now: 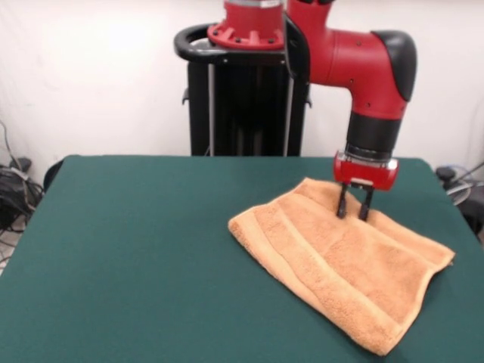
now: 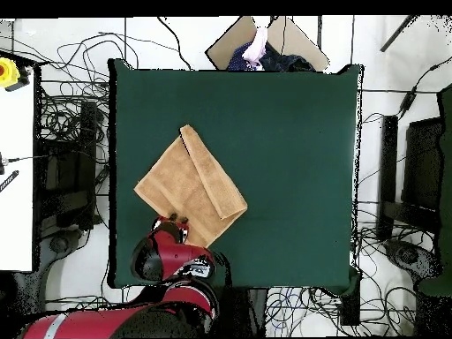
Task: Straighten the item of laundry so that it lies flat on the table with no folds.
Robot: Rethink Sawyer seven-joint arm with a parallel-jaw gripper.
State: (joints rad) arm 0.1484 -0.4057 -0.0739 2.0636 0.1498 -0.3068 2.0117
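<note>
The orange-tan towel [image 1: 340,261] lies on the right part of the dark green table [image 1: 136,249], turned at a slant. One long side is folded over onto the rest as a doubled strip, seen in the overhead view [image 2: 214,174]. My gripper [image 1: 354,206] points straight down at the towel's far edge, nearest the pedestal. Its two dark fingers [image 1: 342,203] stand apart and their tips touch the cloth. In the overhead view the gripper [image 2: 177,219] sits at the middle of the towel's lower-left edge, mostly hidden by the red arm. No white label shows.
The black pedestal [image 1: 246,106] stands behind the table's far edge. In the overhead view an open cardboard box with cloths in it is at the table's top edge, and cables [image 2: 66,132] lie on the floor around the table.
</note>
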